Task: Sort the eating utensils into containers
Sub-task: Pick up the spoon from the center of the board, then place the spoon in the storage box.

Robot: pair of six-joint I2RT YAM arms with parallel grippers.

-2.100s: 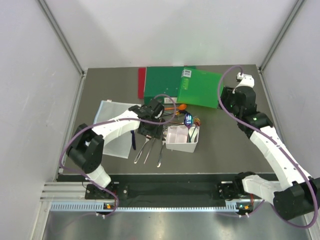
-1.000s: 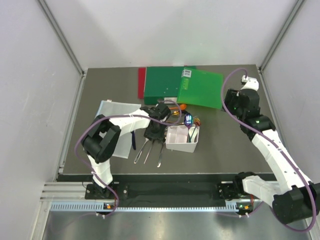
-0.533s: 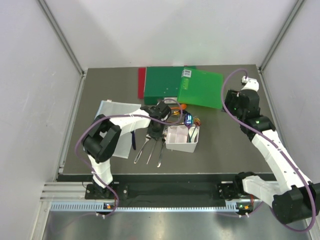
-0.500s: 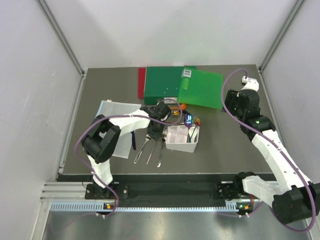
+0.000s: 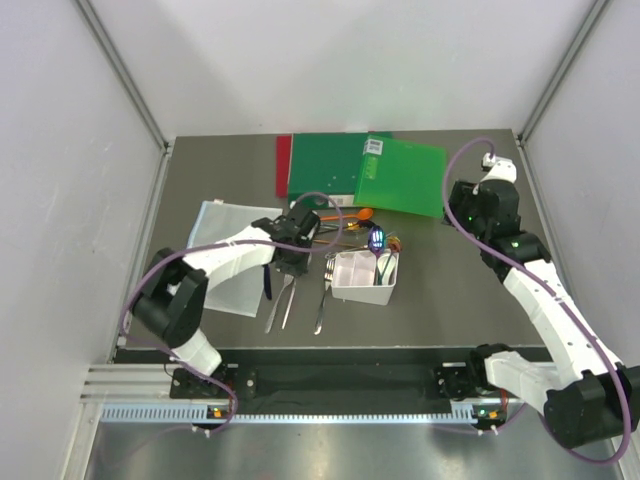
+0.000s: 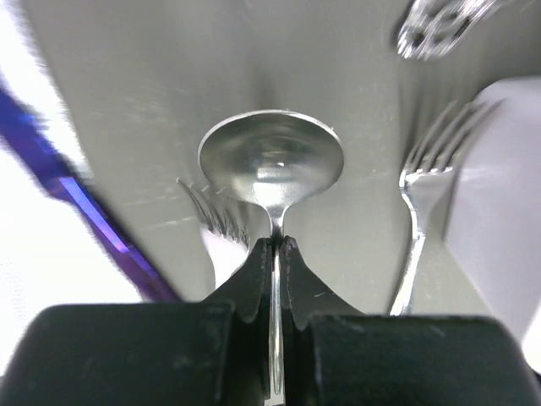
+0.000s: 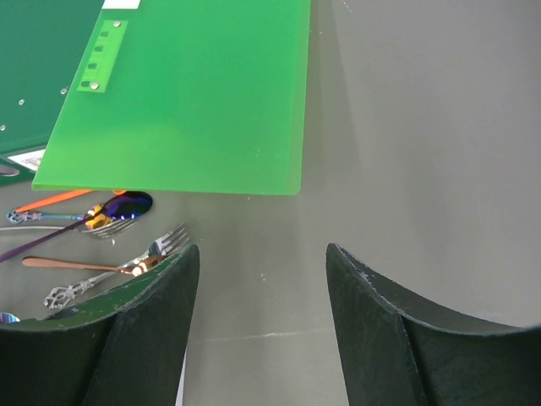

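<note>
My left gripper [image 6: 276, 244] is shut on the thin handle of a silver spoon [image 6: 270, 161], bowl pointing away, just above the grey table. In the top view the gripper [image 5: 297, 250] sits left of the white bin [image 5: 365, 290]. Silver forks [image 6: 423, 186] [image 6: 211, 224] lie on either side of the spoon, and a purple knife [image 6: 76, 203] lies to the left. A dark blue spoon [image 7: 127, 205], a fork [image 7: 165, 245] and an orange utensil [image 7: 59, 200] lie behind the bin. My right gripper [image 7: 260, 249] hangs open over bare table at the back right.
Green folders [image 5: 365, 170] and a red folder [image 5: 283, 165] lie flat at the back. A clear plastic sheet [image 5: 225, 255] lies left of the utensils. The bin's white wall [image 6: 507, 211] stands close on the right of my left gripper.
My left gripper has shut on the silver spoon's handle and shifted a little to the left with it. The right arm has stayed still.
</note>
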